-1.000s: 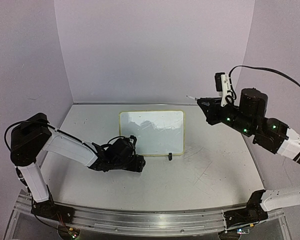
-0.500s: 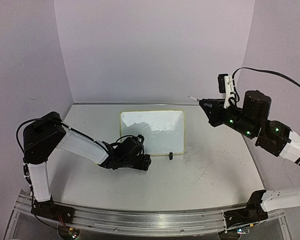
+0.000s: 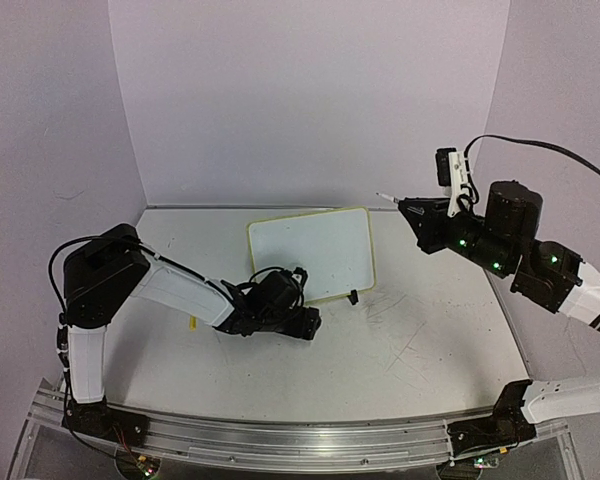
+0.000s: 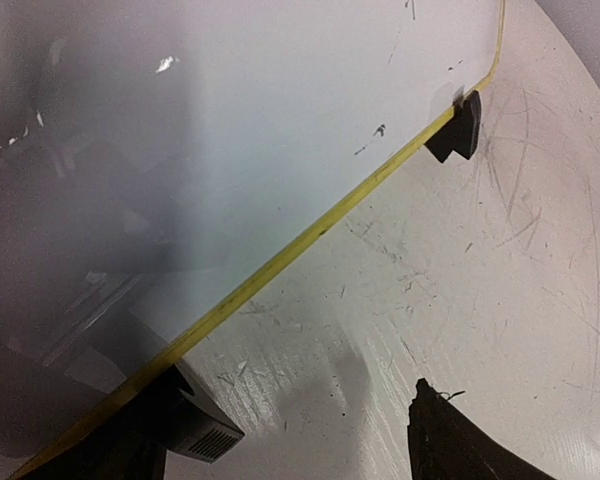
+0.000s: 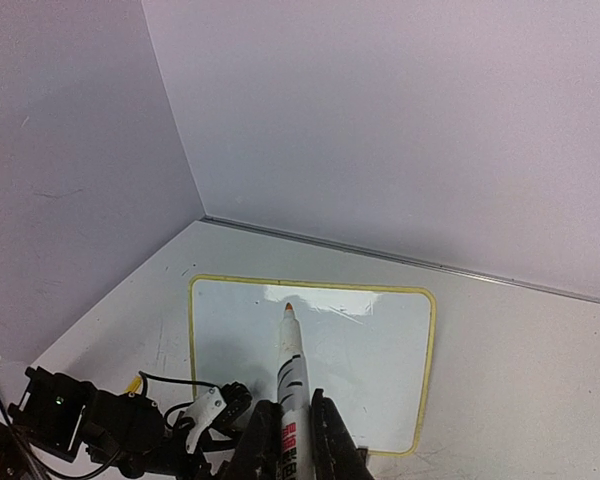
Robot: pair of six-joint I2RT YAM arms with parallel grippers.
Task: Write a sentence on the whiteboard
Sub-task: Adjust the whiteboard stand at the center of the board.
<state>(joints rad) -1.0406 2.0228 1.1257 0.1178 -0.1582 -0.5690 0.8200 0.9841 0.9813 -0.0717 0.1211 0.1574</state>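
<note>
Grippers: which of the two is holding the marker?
The right gripper, held up in the air, is shut on the marker. The left gripper sits low at the whiteboard's bottom edge, open, with no marker.

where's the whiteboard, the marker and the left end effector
whiteboard (image 3: 312, 255): top external view, middle of its white face
marker (image 5: 292, 372): right wrist view, middle of the white barrel
left end effector (image 3: 310, 323): top external view, midway between its fingertips
</note>
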